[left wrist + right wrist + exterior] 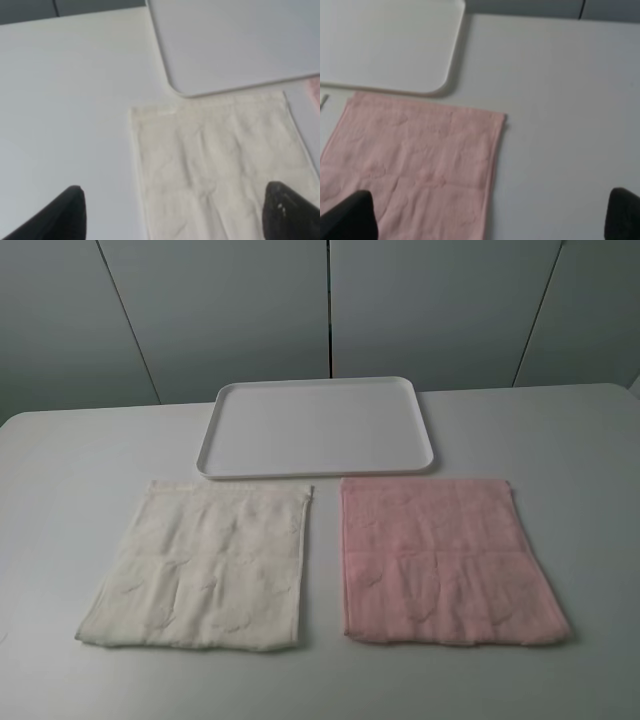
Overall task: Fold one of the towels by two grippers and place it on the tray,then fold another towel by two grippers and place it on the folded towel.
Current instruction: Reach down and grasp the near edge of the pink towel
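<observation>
Start state: nothing folded yet. The pale pink terry cloth towel [450, 560], roughly square, lay flat on the right of the white desk [580, 440]. The cream-white terry cloth towel [205, 570] lay flat on the left, with a narrow strip of desk between the two. The flat white rectangular plastic tray [320, 425] sat bare at the far side. Its near rim was just beside the far edges of both towels; we could not tell whether they touched.

Neither arm showed in the high view. In the wrist views the left gripper [180, 215] hung above the cream towel's left edge. Its jaws were spread wide and held nothing, one tip over bare desk and one over cloth. The right gripper [487, 215] hung likewise above the pink towel's right edge, jaws spread wide and empty.

Risks, as we judged them:
- Both grippers must work one towel. With the gap so narrow, a jaw reaching across could snag the neighbouring towel's edge.
- A shallow pinch on thin flat cloth could let a corner slip mid-fold and leave a crooked bundle.
- On the smooth desk the towel might slide instead of folding, pushing against the tray rim and shifting the tray.

Count: two towels (one pink, one cream); one tray; two grippers, each showing two jaw tips.
</observation>
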